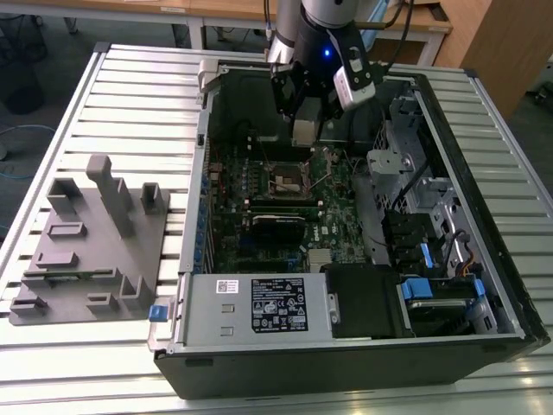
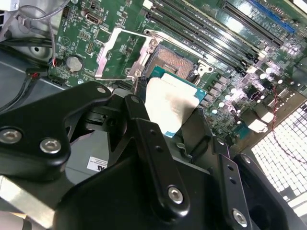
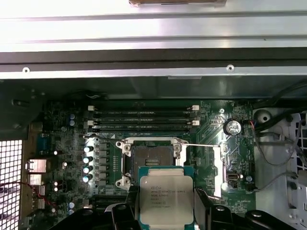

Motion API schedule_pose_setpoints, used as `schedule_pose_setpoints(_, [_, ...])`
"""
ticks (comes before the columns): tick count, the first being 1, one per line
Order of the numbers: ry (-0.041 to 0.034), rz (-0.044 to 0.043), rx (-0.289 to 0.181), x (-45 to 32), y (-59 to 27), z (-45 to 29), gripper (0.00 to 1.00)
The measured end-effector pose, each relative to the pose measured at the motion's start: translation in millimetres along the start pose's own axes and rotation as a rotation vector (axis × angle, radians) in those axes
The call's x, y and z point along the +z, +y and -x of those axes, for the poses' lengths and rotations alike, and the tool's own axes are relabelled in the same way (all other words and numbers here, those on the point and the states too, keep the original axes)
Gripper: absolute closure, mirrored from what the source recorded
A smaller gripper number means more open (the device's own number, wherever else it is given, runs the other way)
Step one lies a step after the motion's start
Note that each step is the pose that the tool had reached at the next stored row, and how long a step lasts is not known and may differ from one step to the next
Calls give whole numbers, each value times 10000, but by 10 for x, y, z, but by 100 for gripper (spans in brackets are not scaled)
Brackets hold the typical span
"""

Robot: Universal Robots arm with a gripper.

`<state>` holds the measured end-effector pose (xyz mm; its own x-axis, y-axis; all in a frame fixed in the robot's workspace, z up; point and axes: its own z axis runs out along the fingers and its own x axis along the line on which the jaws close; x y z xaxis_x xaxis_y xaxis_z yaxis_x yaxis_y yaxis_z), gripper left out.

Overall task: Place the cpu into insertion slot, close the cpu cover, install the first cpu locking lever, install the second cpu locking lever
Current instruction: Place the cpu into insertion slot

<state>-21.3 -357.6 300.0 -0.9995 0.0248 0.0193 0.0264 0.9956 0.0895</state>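
Observation:
My gripper [image 3: 165, 210] is shut on the cpu [image 3: 165, 195], a flat square chip with a silvery-grey top and a green edge, gripped by two opposite sides. The same hold shows in the second wrist view, gripper [image 2: 169, 117] on cpu [image 2: 169, 101]. The cpu hangs above the green board, just beside the insertion slot [image 3: 152, 158], apart from it. The slot [image 2: 173, 59] lies bare, its dark brownish centre exposed. The cpu cover [image 2: 109, 51] stands swung open next to it, as does a thin wire lever [image 3: 204, 145]. In the exterior view the gripper [image 1: 306, 131] hovers above the slot [image 1: 289, 177].
The open computer case [image 1: 484, 216] lies on a slatted metal table [image 1: 130, 104]. Long black memory slots [image 3: 144, 120] run beside the socket. A drive cage [image 1: 406, 164] with cables is at the exterior view's right, a power supply [image 1: 259, 307] in front, and a grey fixture block [image 1: 86, 242] at its left.

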Motion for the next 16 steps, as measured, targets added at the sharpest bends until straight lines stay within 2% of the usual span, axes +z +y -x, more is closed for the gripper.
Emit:
schedule_pose_setpoints(12, [1,-1,0,6,-1,0,46])
schedule_pose_setpoints(16, [1,-1,0,37,-4,1,46])
